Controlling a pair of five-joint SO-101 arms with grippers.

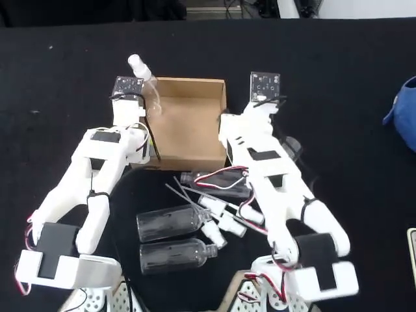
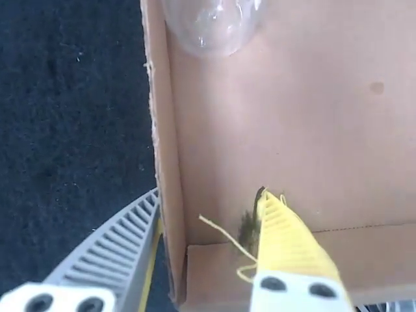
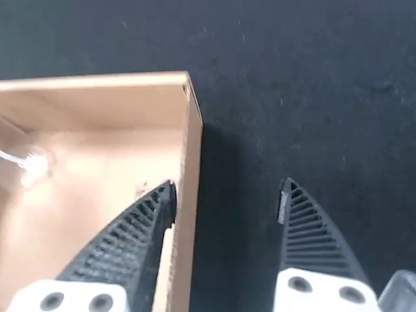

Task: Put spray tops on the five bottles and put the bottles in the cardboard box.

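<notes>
The cardboard box [image 1: 195, 140] stands open between my two arms. A clear bottle [image 1: 152, 97] with a white spray top [image 1: 137, 63] leans in the box's back left corner; its base [image 2: 211, 29] shows in the left wrist view. My left gripper [image 2: 208, 195] is only slightly open astride the box's left wall [image 2: 159, 149], yellow finger inside. My right gripper [image 3: 227, 188] is open astride the right wall [image 3: 190, 162], one finger inside. Three capless bottles [image 1: 170, 222] [image 1: 175, 255] [image 1: 221, 180] lie in front of the box, beside loose spray tops [image 1: 221, 218].
A blue object [image 1: 404, 117] sits at the table's right edge. Both arm bases [image 1: 58, 266] [image 1: 318, 273] stand at the front edge, near its middle, with the lying bottles beyond them. Black cloth [image 1: 338, 71] covers the table around the box.
</notes>
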